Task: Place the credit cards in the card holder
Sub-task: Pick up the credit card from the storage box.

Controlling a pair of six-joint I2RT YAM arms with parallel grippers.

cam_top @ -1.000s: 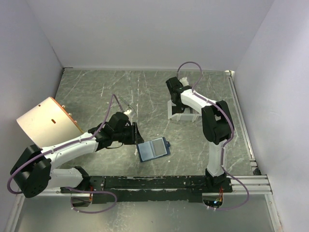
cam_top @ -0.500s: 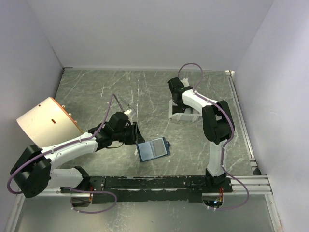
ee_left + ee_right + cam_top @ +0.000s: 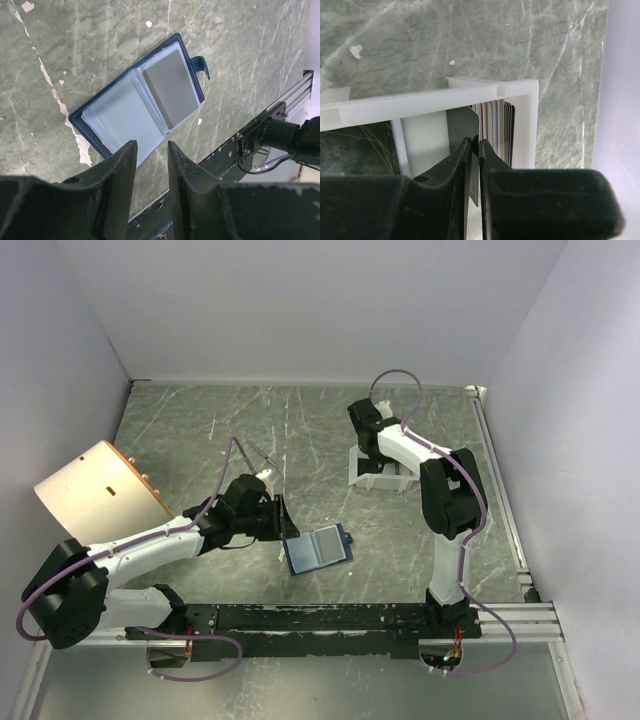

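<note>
Right gripper (image 3: 475, 150) pinched nearly closed on a dark card (image 3: 462, 122) standing in the white tray (image 3: 520, 90), next to the other credit cards (image 3: 499, 125). Left gripper (image 3: 151, 147) part open, empty, just over the card holder (image 3: 125, 107), which lies unfolded.

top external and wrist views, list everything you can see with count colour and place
card holder: one, dark blue with pale pockets, open flat on the table near the rail
credit cards: stack, count unclear, mixed colours, on edge in the white tray
dark card: one, blackish, front of that stack
white tray: one, white, right half of the table
tan panel: one, tan, table's left edge
table: one, grey-green marbled
rail: one, black, near edge
left gripper: one, black, open, over the card holder's edge
right gripper: one, black, closed on the dark card
</note>
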